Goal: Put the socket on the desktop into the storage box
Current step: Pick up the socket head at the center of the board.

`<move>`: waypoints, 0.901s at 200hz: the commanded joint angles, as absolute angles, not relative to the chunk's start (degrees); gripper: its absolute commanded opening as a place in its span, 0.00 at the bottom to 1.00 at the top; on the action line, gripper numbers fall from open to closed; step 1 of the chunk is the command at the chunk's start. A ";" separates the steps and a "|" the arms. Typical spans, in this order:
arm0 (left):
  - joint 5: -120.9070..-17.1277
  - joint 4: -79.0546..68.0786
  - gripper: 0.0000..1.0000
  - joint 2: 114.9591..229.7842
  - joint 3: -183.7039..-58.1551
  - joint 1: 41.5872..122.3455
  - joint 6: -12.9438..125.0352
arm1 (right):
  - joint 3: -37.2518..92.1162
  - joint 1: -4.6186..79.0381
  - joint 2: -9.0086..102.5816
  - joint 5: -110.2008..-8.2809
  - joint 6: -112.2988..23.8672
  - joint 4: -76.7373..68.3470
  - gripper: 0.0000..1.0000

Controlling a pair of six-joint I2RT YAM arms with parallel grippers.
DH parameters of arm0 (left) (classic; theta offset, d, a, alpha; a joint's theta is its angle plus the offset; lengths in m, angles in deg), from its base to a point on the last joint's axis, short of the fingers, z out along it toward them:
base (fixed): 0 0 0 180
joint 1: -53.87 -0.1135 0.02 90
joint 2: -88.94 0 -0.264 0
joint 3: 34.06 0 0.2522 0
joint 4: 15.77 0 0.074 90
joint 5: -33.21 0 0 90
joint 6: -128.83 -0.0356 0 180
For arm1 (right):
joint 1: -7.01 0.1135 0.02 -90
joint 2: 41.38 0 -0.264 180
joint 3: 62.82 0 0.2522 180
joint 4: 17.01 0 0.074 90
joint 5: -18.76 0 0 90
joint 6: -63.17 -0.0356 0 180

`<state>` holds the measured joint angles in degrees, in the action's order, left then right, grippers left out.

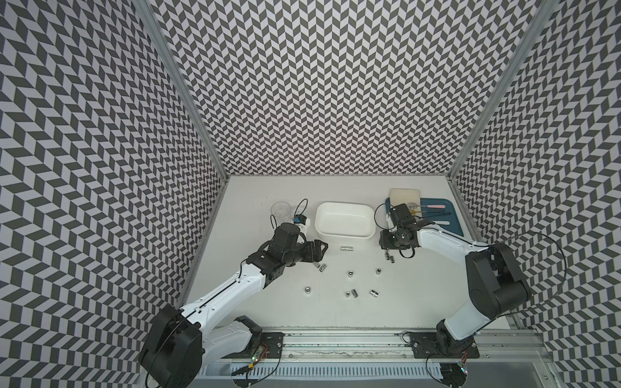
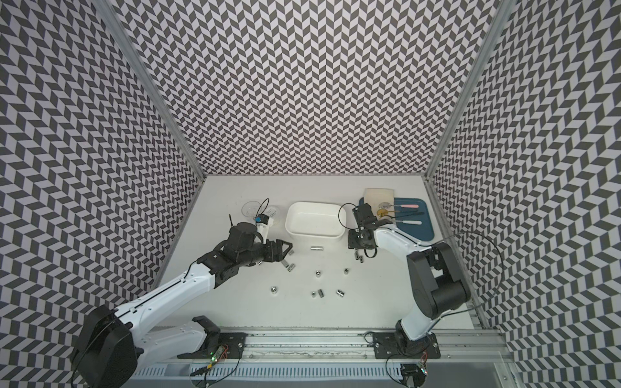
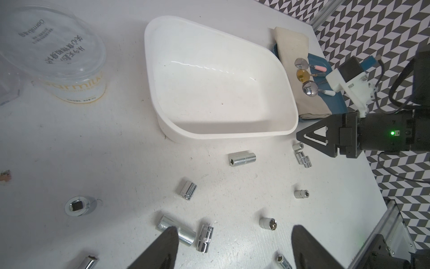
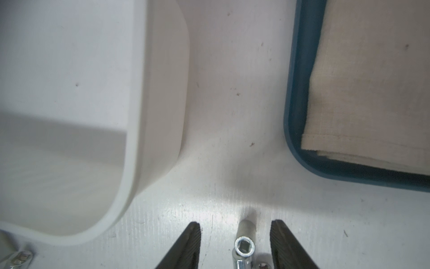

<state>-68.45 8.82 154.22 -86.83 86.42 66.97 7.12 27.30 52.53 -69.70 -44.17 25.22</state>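
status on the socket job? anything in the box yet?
Done: nothing; the storage box is empty. In hand: the right claw is open, straddling a socket near the box's corner, not gripping it. The left claw is open above other sockets, holding nothing. Left: every socket in view lies on the desktop, so all of them.

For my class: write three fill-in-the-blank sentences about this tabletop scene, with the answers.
1. The box is ____.
2. The cloth lies on the ____ tray.
3. The right claw, straddling a socket, is ____ (open or shut).
Answers: empty; blue; open.
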 commanded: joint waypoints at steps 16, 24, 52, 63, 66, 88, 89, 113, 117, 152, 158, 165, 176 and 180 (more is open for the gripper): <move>-68.63 9.07 0.80 154.69 -86.85 86.83 66.30 | 6.01 27.92 53.19 -71.11 -43.60 25.43 0.52; -68.60 9.07 0.80 154.77 -86.77 86.83 66.29 | 5.58 27.93 53.36 -71.14 -43.61 25.12 0.52; -68.72 8.94 0.80 155.19 -86.91 86.83 66.39 | 4.99 28.02 54.38 -70.61 -43.87 24.45 0.48; -68.68 8.95 0.80 155.35 -86.82 86.91 66.44 | 4.86 28.13 54.61 -70.71 -43.97 24.23 0.48; -68.70 8.98 0.80 155.31 -86.82 86.87 66.47 | 4.82 28.10 54.62 -70.71 -44.01 24.07 0.48; -68.66 8.74 0.80 155.43 -86.74 86.91 66.53 | 4.62 28.10 55.03 -70.43 -44.10 23.64 0.45; -68.70 8.77 0.80 155.41 -86.70 86.91 66.52 | 4.63 28.10 55.04 -70.44 -44.12 23.65 0.45; -68.46 8.83 0.79 155.31 -86.65 87.00 66.52 | 4.48 28.21 55.47 -70.09 -44.11 23.23 0.39; -68.39 8.82 0.79 155.30 -86.65 87.00 66.58 | 4.47 28.18 55.43 -70.05 -44.14 23.15 0.37; -68.32 8.80 0.79 155.47 -86.50 87.09 66.72 | 4.38 28.19 55.52 -69.66 -44.09 22.86 0.29; -68.31 8.76 0.79 155.39 -86.45 87.17 66.74 | 4.34 28.19 55.40 -69.74 -44.22 22.79 0.28; -68.31 8.76 0.79 155.44 -86.43 87.18 66.75 | 4.29 28.19 55.27 -69.74 -44.22 22.69 0.28; -68.28 8.76 0.79 155.34 -86.43 87.21 66.77 | 4.20 28.19 55.04 -69.64 -44.23 22.52 0.26; -68.19 8.77 0.79 155.31 -86.38 87.24 66.78 | 4.24 28.19 55.00 -69.76 -44.28 22.56 0.25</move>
<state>-68.45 8.85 155.07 -86.83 86.86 66.99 4.66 27.67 54.96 -69.94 -43.98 24.55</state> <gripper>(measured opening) 0.795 0.265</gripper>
